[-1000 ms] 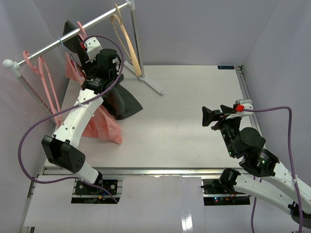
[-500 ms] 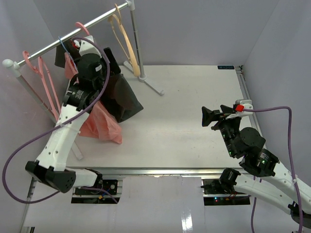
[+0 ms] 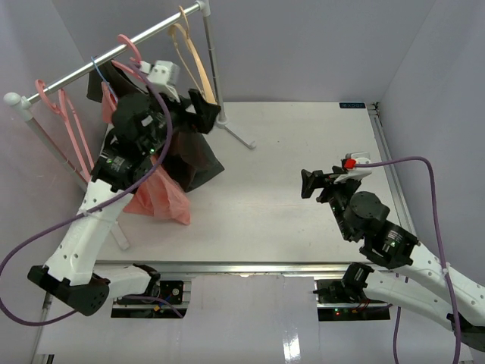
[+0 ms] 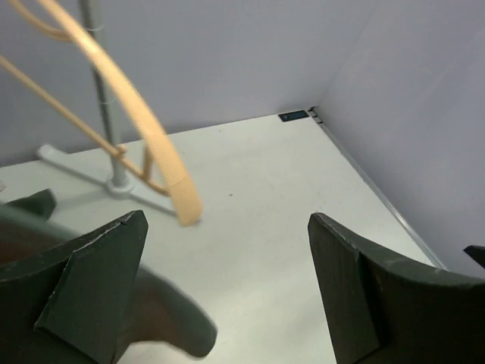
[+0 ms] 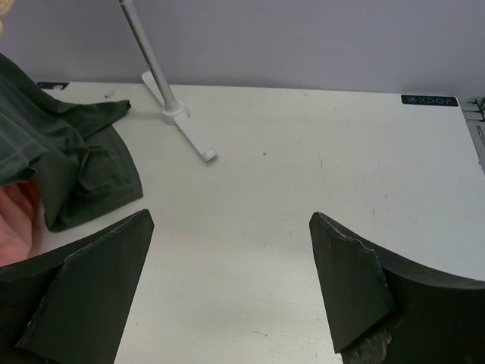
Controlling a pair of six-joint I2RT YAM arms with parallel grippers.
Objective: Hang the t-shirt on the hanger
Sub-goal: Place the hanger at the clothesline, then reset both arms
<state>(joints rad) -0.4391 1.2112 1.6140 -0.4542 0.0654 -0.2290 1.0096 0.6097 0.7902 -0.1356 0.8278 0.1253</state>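
Hanging state: the t-shirt (image 3: pixel 193 155) droops from the salmon-pink hanger (image 3: pixel 133 53) on the rail (image 3: pixel 76 72). Its lower end is bunched on the worktop (image 3: pixel 303 136), touching the salmon-pink garment (image 3: pixel 159 199).
Left gripper (image 4: pixel 226 226): fingers spread wide with nothing between them. It is raised near the rail, just beside the tan-yellow hanger (image 4: pixel 144 121).
Right gripper (image 5: pixel 231 224): spread and empty, high over bare worktop, well apart from the cloth.
Poor view: the left arm covers the hanger's shoulders, so I cannot tell whether both sit inside the shirt. It may be caught on one only.
Risk of slipping: with neither gripper pinching the cloth, an uneven drape could let the shirt's own weight drag it off the hanger onto the worktop.
Risk of snagging: the open left fingers are close to the tan-yellow hanger. A careless swing could hook it, set it swinging or knock it off the rail.
Risk of wrong cloth: the hem lies against the salmon-pink garment, so a grab there could gather both.
Risk to the rack: the rack foot (image 5: pixel 182 121) looks slender. A hard sideways tug on the shirt could shift or tip the stand.
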